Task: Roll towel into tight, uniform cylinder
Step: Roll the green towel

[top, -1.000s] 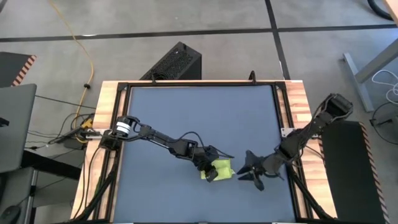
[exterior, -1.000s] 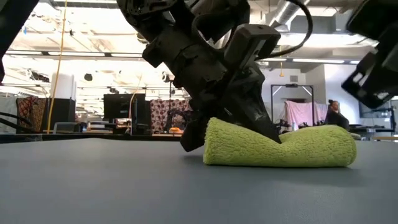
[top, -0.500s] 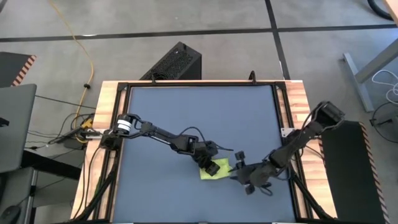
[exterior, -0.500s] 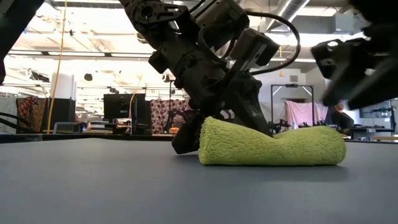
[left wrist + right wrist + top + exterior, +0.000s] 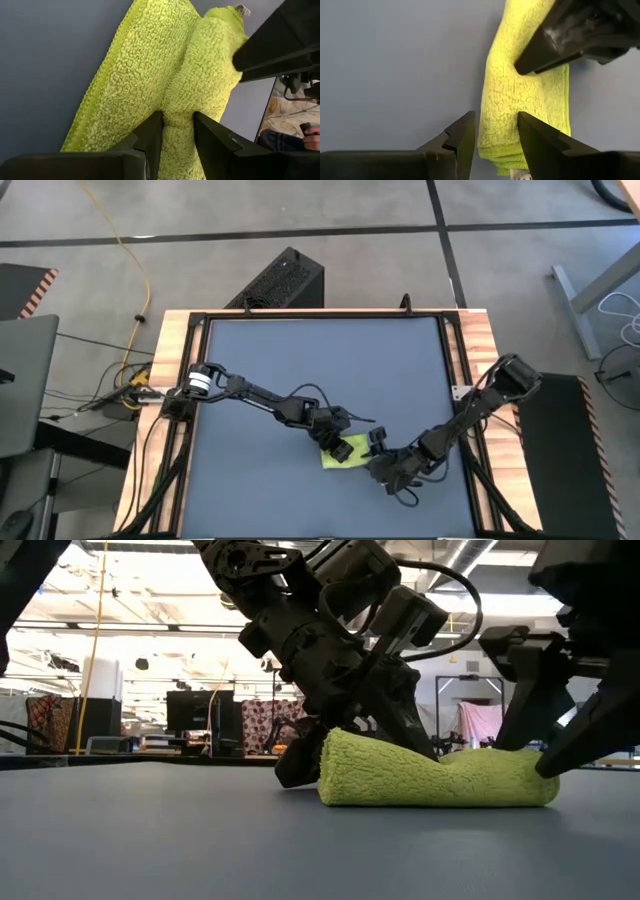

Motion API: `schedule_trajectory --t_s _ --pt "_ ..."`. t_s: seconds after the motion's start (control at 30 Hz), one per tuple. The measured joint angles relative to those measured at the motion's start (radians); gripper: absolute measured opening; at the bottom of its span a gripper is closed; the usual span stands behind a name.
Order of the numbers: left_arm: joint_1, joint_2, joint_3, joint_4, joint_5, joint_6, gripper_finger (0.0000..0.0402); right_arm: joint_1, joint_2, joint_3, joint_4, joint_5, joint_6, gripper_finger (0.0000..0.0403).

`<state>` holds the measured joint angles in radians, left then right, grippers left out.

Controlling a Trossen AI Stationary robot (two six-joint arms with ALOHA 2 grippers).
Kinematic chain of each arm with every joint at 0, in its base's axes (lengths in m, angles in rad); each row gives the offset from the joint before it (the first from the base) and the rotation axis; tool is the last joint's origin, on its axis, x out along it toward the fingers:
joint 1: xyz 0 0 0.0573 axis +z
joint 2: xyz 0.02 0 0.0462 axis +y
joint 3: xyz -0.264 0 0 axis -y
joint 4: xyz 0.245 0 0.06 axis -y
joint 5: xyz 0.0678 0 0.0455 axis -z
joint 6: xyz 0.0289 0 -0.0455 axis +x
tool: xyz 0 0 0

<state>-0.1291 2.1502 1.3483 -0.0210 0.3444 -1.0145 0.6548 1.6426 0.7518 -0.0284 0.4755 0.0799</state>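
The lime towel (image 5: pixel 348 451) lies as a short roll on the dark blue-grey mat (image 5: pixel 300 360), long side down. It also shows in the low view (image 5: pixel 470 783). My left gripper (image 5: pixel 334 442) is shut on the roll toward its left end (image 5: pixel 350 755). My right gripper (image 5: pixel 380 464) is open at the roll's right end. In the low view one finger (image 5: pixel 548 758) stands in front of that end and the other (image 5: pixel 503 730) behind it. In the right wrist view the towel's end (image 5: pixel 500 125) lies between the fingers. My left gripper pinches the towel's rolled ridge (image 5: pixel 178 117) between its two fingers, one on each side of the roll. It comes slanting down from the table's left. The roll rests on the mat and is dented in beside the fingers (image 5: pixel 448 762). My right gripper: I cannot tell whether its fingers touch the towel.
The mat covers most of the wooden table (image 5: pixel 478 340), with bare mat on the far and left sides. A yellow cable (image 5: pixel 130 260) and a black box (image 5: pixel 280 280) lie on the floor beyond the far edge. A person (image 5: pixel 540 725) shows far off in the room.
My right gripper has moved toward the table's left and down, from clear of the towel to standing around its right end. The towel roll has slid a little toward the table's left with my left gripper, which stays shut on it.
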Motion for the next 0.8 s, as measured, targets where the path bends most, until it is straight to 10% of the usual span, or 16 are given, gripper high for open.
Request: schedule_trajectory --t_s 0.8 --pt "0.073 -0.025 0.000 -0.022 0.128 0.101 0.0103 -0.016 0.014 0.000 -0.068 -0.079 0.290 0.0175"
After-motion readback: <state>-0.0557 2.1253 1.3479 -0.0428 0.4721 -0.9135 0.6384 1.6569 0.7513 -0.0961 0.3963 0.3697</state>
